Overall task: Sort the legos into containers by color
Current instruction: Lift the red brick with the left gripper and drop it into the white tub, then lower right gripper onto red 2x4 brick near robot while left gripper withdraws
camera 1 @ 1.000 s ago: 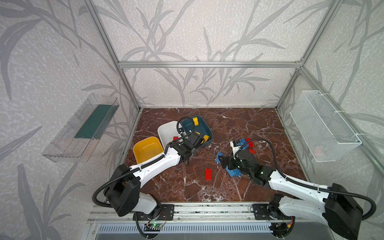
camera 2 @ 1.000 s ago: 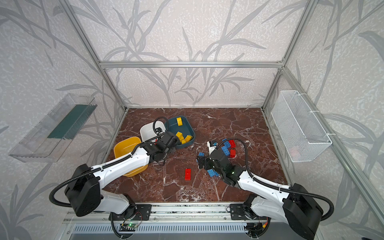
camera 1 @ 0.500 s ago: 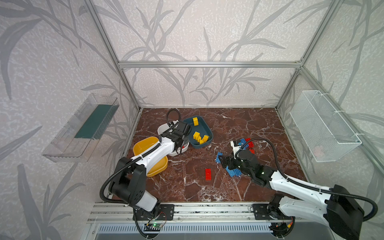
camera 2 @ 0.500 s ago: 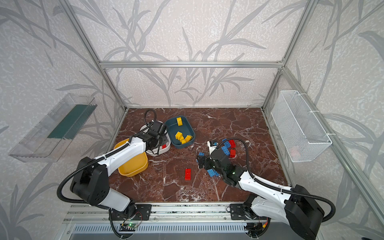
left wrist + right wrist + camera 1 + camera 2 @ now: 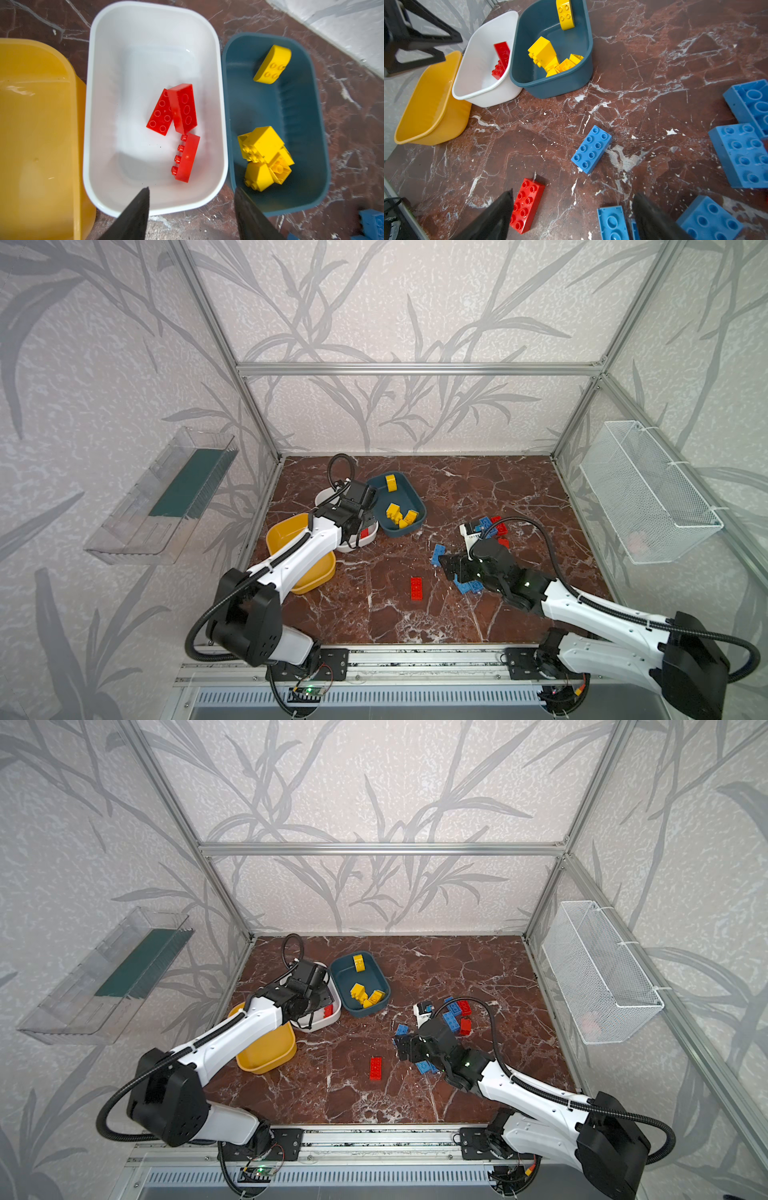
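Sorting by colour: a red drop-off looks done, and the next pick is lining up.

The left claw hangs open and empty above the white tub, with three red bricks lying beneath it. The right claw, also open, hovers low over the desk. A lone red brick sits just beside one finger, with blue bricks beyond. Likely next: closing squarely on one brick.
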Available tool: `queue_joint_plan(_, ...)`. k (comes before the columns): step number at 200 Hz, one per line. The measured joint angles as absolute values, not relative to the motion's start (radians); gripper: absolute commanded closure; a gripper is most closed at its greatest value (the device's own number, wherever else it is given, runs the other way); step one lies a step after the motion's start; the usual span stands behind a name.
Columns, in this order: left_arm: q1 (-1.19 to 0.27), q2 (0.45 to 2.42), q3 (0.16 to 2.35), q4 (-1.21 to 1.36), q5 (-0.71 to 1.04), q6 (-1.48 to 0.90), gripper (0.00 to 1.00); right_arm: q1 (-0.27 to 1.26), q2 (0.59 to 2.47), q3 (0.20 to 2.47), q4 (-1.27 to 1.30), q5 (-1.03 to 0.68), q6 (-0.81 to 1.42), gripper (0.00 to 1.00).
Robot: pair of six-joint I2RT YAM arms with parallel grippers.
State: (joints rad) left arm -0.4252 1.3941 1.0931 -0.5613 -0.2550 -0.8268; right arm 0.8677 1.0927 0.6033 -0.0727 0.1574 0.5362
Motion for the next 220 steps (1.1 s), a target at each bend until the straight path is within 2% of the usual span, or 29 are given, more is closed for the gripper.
queue_joint_plan(34,-0.425,1.193,1.093,-0.590,-0.252,-0.807,0.20,0.998,1.161,0.728,-0.188,0.223,0.573,0.12)
queue_joint_plan(54,-0.425,1.068,1.081,-0.599,-0.234,-0.775,0.06,1.078,1.210,0.766,-0.252,0.273,0.634,0.12)
queue_joint_plan(69,-0.425,0.985,1.064,-0.615,-0.217,-0.752,0.01,1.124,1.253,0.789,-0.300,0.302,0.690,0.12)
queue_joint_plan(114,-0.425,0.847,0.989,-0.705,-0.147,-0.701,0.01,1.203,1.418,0.895,-0.431,0.367,0.873,0.10)
queue_joint_plan(160,-0.445,0.734,0.906,-0.802,-0.154,-0.626,0.01,1.245,1.618,1.053,-0.539,0.375,0.987,0.10)
queue_joint_plan(220,-0.451,0.585,0.854,-0.801,-0.184,-0.559,0.02,1.248,1.745,1.087,-0.549,0.353,1.089,0.25)
